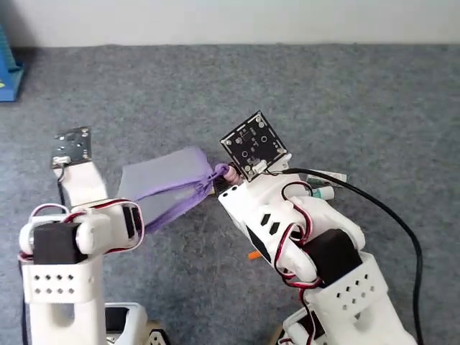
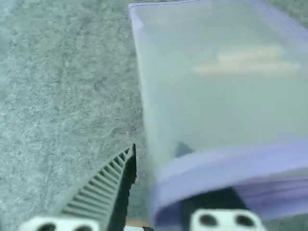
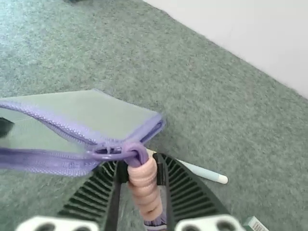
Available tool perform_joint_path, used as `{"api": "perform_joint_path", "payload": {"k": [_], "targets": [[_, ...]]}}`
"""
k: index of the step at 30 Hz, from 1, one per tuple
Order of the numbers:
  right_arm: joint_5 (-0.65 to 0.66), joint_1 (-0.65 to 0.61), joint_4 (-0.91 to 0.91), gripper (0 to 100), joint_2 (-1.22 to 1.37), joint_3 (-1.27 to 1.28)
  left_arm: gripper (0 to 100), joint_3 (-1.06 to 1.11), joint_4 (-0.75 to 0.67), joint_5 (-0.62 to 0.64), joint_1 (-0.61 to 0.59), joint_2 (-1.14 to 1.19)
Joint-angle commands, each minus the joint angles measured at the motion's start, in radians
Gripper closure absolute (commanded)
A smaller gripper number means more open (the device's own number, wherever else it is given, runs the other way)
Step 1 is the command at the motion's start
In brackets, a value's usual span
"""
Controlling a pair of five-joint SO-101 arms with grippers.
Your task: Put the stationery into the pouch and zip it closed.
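Observation:
The translucent purple pouch [image 1: 169, 180] lies on the grey carpet between the arms. My right gripper [image 1: 224, 180] is shut on the pink zipper pull [image 3: 144, 185], with the slider [image 3: 113, 151] at the pouch's end [image 3: 86, 113]. Beyond the slider the two zipper bands spread apart, so the mouth gapes. My left gripper [image 1: 140, 215] is open at the opposite end, its fingers [image 2: 110, 192] apart on either side of the zipper-edge corner of the pouch [image 2: 216, 96]. Pale long shapes [image 2: 250, 60] show through the pouch wall. A white pen [image 3: 202, 172] lies on the carpet just past the right gripper, partly under the right arm [image 1: 320, 190].
A small orange piece [image 1: 254, 254] peeks from under the right arm. A black cable [image 1: 388, 215] curves along that arm's right side. A blue object [image 1: 8, 68] stands at the far left edge, and a white wall runs along the back.

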Motion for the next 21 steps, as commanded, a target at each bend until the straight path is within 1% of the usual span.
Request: {"api": "perform_joint_path", "payload": {"k": [1,6,9,13,16,18,21], "targets": [[-0.012,0.016,0.012,99.1,-0.021,-0.092,99,-0.010,0.020,0.023,0.021,-0.023],[-0.012,0.018,0.012,99.1,-0.021,-0.110,99,-0.068,0.023,0.103,0.023,-0.023],[-0.012,0.019,0.013,99.1,-0.021,-0.110,99,-0.122,0.025,0.121,0.023,-0.023],[-0.023,0.044,0.085,98.9,-0.021,-0.135,99,-0.166,0.025,0.146,0.023,-0.023],[-0.080,0.084,0.159,97.6,-0.021,-0.183,99,-0.176,0.025,0.164,0.026,-0.023],[-0.100,0.108,0.206,91.4,-0.021,-0.209,99,-0.176,0.025,0.169,0.023,-0.023],[-0.132,0.162,0.280,76.9,-0.028,-0.238,99,-0.176,0.025,0.209,0.021,-0.023]]}}
